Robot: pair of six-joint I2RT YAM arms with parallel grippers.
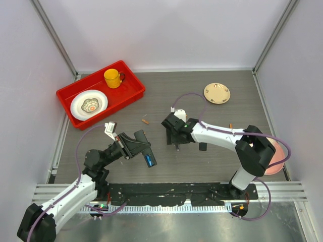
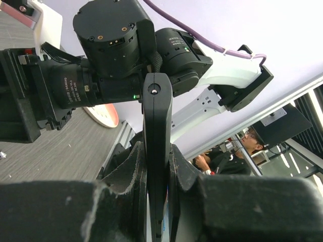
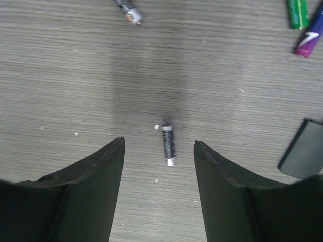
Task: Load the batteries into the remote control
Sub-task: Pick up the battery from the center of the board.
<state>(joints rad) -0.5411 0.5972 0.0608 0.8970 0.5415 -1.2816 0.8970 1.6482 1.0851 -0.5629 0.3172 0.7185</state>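
My left gripper (image 1: 137, 145) is shut on the black remote control (image 1: 145, 151) and holds it above the table. A blue battery (image 1: 149, 160) sits in its open end. In the left wrist view the remote (image 2: 157, 116) stands edge-on, clamped between the fingers (image 2: 126, 171). My right gripper (image 3: 159, 142) is open and low over a dark silver battery (image 3: 167, 143), which lies on the table between the fingertips, touching neither. It also shows in the top view (image 1: 177, 147). Green (image 3: 298, 12), purple (image 3: 309, 40) and another dark (image 3: 127, 10) battery lie farther off.
A small black square piece (image 1: 203, 146) lies right of the right gripper. An orange battery (image 1: 145, 121) lies mid-table. A red tray (image 1: 128, 93) at the back left holds a yellow mug (image 1: 113, 78) and a white plate (image 1: 89, 104). A beige plate (image 1: 217, 93) sits at the back right.
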